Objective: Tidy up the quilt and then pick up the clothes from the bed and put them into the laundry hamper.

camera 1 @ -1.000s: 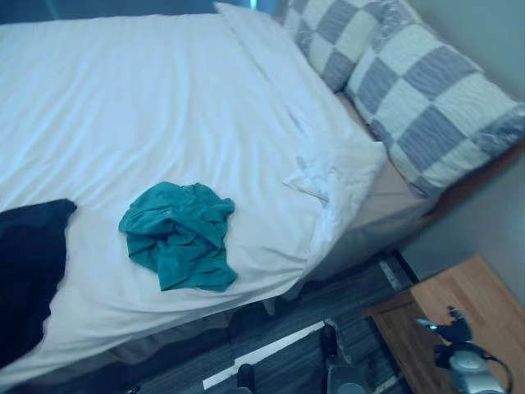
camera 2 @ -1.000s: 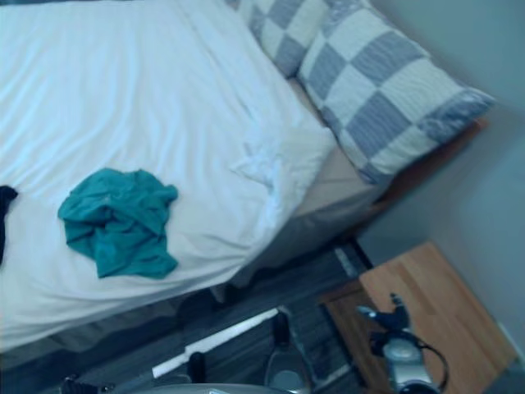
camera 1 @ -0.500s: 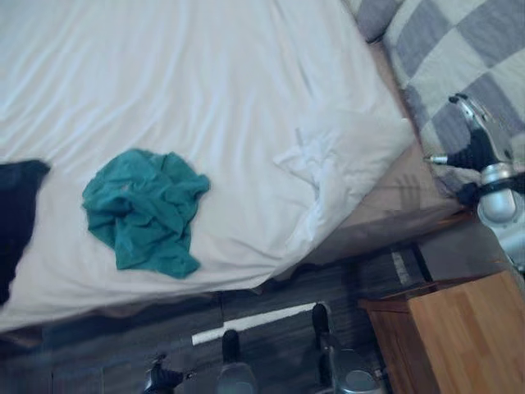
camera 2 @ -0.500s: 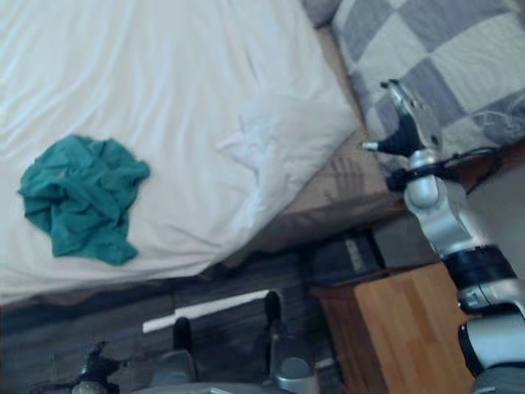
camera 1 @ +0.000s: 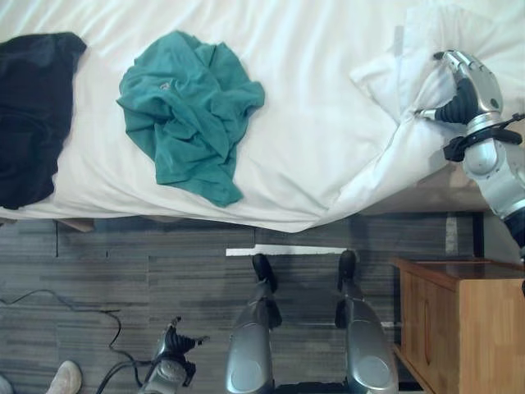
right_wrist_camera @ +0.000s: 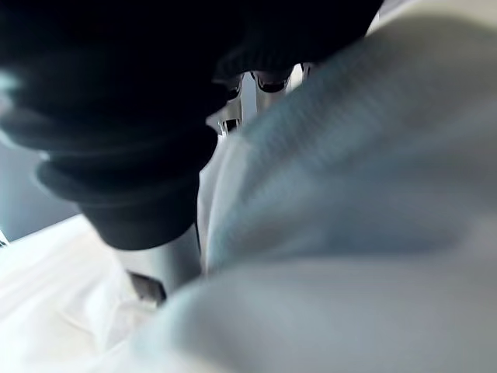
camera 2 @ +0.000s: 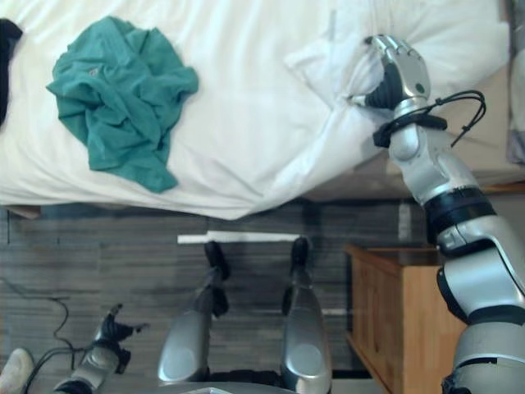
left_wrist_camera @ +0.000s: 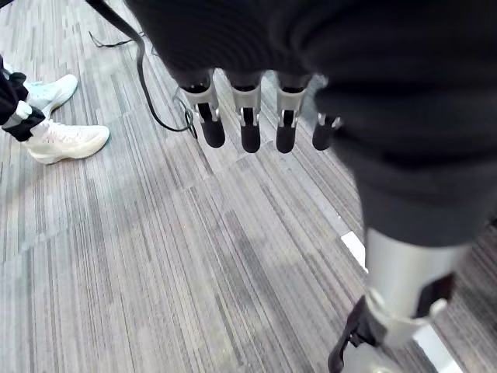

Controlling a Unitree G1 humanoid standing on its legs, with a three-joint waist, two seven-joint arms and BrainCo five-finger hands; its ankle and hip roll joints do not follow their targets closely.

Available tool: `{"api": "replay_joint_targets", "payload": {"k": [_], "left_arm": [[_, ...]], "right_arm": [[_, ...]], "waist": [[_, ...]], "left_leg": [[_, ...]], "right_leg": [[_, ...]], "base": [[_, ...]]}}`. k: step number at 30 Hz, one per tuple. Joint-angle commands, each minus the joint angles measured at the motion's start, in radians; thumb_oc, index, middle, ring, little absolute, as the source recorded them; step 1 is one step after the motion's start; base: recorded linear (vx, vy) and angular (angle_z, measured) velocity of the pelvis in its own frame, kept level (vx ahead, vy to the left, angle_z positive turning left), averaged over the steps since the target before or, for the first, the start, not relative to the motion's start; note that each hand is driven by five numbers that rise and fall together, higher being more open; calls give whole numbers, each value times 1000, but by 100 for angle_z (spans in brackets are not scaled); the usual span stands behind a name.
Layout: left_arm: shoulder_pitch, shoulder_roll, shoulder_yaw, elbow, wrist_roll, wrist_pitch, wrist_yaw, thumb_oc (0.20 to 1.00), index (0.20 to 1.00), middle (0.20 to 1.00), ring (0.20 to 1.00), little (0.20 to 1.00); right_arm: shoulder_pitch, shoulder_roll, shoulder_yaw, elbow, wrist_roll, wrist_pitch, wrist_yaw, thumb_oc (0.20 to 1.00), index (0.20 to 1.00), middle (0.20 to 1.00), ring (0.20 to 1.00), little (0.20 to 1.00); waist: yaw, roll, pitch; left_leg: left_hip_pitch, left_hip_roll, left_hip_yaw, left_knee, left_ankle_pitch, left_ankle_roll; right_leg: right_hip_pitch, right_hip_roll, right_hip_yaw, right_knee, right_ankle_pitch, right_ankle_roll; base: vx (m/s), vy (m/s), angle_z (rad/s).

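Note:
The white quilt covers the bed, and its corner is bunched up at the right. My right hand rests on that bunched corner with fingers fairly straight; a fold of quilt lies between thumb and fingers. A crumpled teal garment lies on the quilt near the bed's front edge. Left of it, a dark garment lies just short of the edge. My left hand hangs low over the floor, its fingers relaxed and holding nothing.
A wooden nightstand stands on the floor at the right, close to the bed's corner. A person's white shoes are on the grey plank floor at the far left. A white strip lies on the floor below the bed's edge.
The camera has tipped down, so the bed sits higher in the picture. My right hand has moved across from beside the pillow onto the quilt's bunched corner.

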Motion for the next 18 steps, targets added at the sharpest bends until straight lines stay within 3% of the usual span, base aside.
{"api": "replay_joint_targets", "payload": {"k": [1,3,5,6,7,8,9,11,14,15,16,18], "left_arm": [[13,57,-7,53,-6,-5,6,1000,1000,1000,1000,1000],[13,52,-4,50,-9,-6,5,1000,1000,1000,1000,1000],[25,31,14,48,-9,1,4,1000,1000,1000,1000,1000],[31,23,23,49,0,6,4,1000,1000,1000,1000,1000],[34,18,30,52,5,12,1,1000,1000,1000,1000,1000],[47,1,49,60,16,25,0,1000,1000,1000,1000,1000],[47,3,46,59,16,25,0,1000,1000,1000,1000,1000],[53,-10,68,76,25,41,0,1000,1000,1000,1000,1000],[69,-42,85,103,15,59,-3,1000,1000,1000,1000,1000],[70,-40,83,103,15,59,-3,1000,1000,1000,1000,1000],[31,-56,92,113,0,79,-11,1000,1000,1000,1000,1000],[26,-75,114,127,-31,92,-20,1000,1000,1000,1000,1000]], "right_arm": [[9,-26,24,39,51,4,18,200,200,200,200,200],[39,-28,5,40,56,4,14,200,200,200,200,200],[296,-40,-153,-38,52,3,9,200,200,200,200,200],[375,-36,-206,-70,43,2,3,555,555,555,555,555],[448,-25,-256,-97,36,4,-1,1000,1000,1000,1000,1000],[631,30,-395,-165,55,3,-18,1000,1000,1000,1000,1000],[638,30,-401,-169,54,5,-17,1000,1000,1000,1000,1000],[774,121,-512,-168,114,2,-43,1000,1000,1000,1000,1000],[924,355,-684,-92,423,-56,-67,1000,1000,1000,1000,1000],[927,356,-685,-93,423,-56,-66,1000,1000,1000,1000,1000],[1041,462,-751,-102,553,-53,-33,1000,1000,1000,1000,1000],[1071,516,-798,3,644,-56,-49,1000,1000,1000,1000,1000]], "waist": [[9,-49,-65],[7,-49,-65],[-10,-53,-81],[-20,-54,-90],[-26,-55,-102],[-45,-65,-133],[-42,-66,-136],[-62,-67,-168],[-95,-69,-219],[-92,-70,-222],[-134,-71,-255],[-150,-69,-288]], "left_leg": [[33,128,-63,151,-89,-116],[41,128,-67,150,-89,-119],[105,124,-71,112,-92,-125],[122,124,-70,103,-94,-125],[142,122,-69,92,-97,-124],[188,115,-59,60,-102,-121],[186,115,-59,57,-97,-120],[232,110,-49,26,-102,-117],[296,101,-30,-30,-99,-112],[295,100,-28,-33,-94,-112],[336,102,-5,-60,-93,-114],[360,102,6,-79,-93,-115]], "right_leg": [[-70,-46,48,197,-169,30],[-59,-46,47,193,-168,30],[1,-41,39,150,-164,32],[18,-38,36,137,-163,34],[37,-35,35,121,-159,35],[84,-26,35,76,-147,41],[83,-25,35,71,-141,40],[124,-23,36,36,-133,46],[177,-24,39,-23,-112,57],[176,-24,40,-27,-107,56],[196,-22,55,-56,-96,65],[215,-23,57,-75,-91,69]], "base": [[-7,9,8],[9,12,5],[43,19,8],[73,16,15],[142,21,15],[126,16,12],[135,23,0],[123,43,-21],[127,65,-20],[179,97,-17],[152,91,-19],[162,83,-32]]}}
